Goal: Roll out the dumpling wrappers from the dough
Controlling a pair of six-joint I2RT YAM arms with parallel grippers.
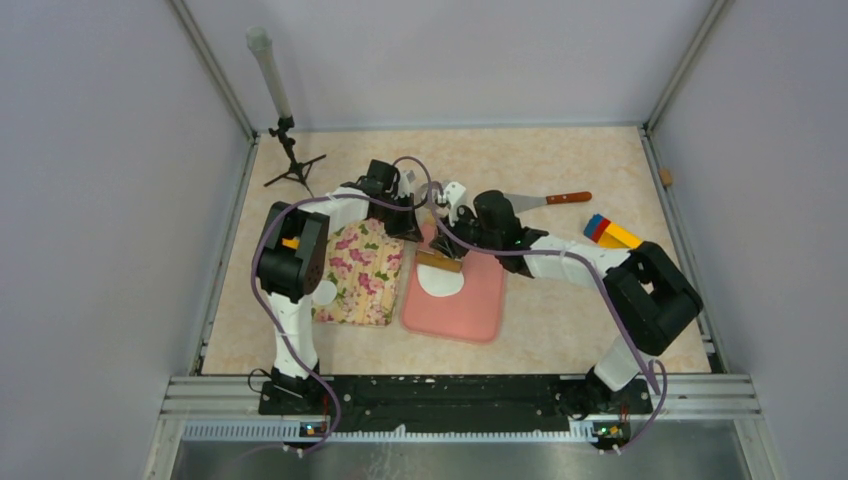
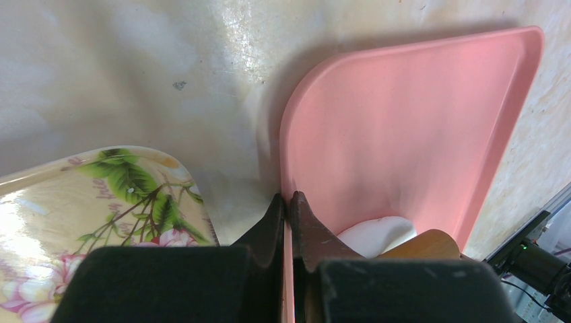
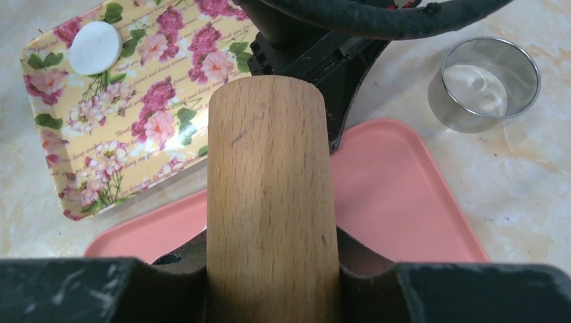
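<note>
Gripping the rolling pin, right tool hides dough partly; left tool pinches board

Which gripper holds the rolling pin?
The right gripper; it clamps the rolling pin, while the left gripper pinches the pink board at its edge.

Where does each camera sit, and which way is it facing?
Top external: above and behind the bases, looking down on the table; left arm and right arm show.
Left wrist: looks along the left pincer, shut on the rim of the pink board.
Right wrist: looks along the right pincer and its rolling pin toward the floral tray.
Both wrist views share the pink board.
</note>
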